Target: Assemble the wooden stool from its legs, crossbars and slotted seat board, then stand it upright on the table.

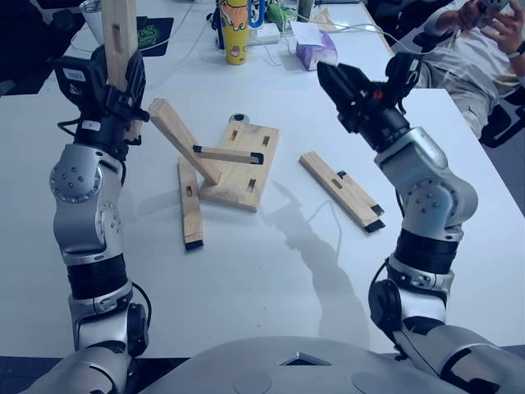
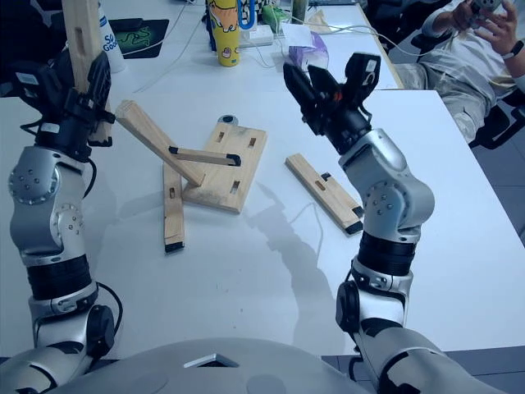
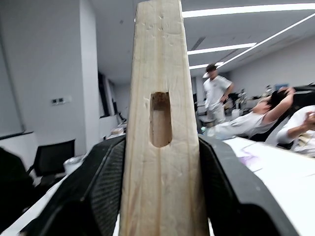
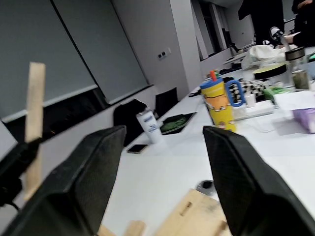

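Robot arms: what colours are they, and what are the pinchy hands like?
The left arm and right arm have rounded silver shells, black joints and thin black cables. The left gripper and right gripper are black, each with two broad fingers; the left one bears white labels.

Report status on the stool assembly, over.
Left end effector shut on a stool leg, upright. Right end effector open, raised. Seat board on table, one tilted leg and crossbar fitted; two loose legs beside it.

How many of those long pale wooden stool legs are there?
4 legs: one upright in the left gripper, one slanting up from the slotted wooden seat board, one flat left of it, one flat right.
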You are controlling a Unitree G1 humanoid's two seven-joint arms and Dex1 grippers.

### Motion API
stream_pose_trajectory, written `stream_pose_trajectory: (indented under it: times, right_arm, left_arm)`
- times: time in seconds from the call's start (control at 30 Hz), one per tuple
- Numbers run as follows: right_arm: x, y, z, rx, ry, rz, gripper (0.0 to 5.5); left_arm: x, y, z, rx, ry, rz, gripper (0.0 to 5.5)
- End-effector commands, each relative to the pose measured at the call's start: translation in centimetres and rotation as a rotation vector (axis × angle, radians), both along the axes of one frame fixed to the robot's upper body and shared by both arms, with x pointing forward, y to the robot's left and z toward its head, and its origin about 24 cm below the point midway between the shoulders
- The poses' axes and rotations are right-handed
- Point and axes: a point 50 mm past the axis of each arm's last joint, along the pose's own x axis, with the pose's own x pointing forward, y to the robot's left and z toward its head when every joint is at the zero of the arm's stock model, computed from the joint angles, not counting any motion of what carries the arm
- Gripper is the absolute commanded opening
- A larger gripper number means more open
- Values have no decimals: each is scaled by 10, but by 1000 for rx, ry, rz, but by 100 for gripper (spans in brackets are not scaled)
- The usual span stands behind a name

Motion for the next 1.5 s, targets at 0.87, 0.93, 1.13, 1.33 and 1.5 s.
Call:
stream_pose_trajectory:
  times: [0.87, 0.93, 1.13, 1.33, 1.5]
  right_arm:
    - [-22, 41, 77, 227, -24, 394, 292]
    - [-21, 40, 76, 236, -19, 382, 265]
    - [-17, 36, 70, 234, 20, 360, 177]
    - [-13, 37, 64, 185, 51, 347, 122]
    - [-11, 39, 55, 146, 77, 339, 119]
  left_arm:
    - [-30, -79, 12, 431, -13, -436, 206]
    - [-27, -77, 8, 466, -11, -401, 206]
    - [-24, -77, 0, 510, -8, -385, 206]
    - [-25, -77, -1, 501, -18, -375, 206]
    - [-27, -80, 0, 472, -30, -388, 206]
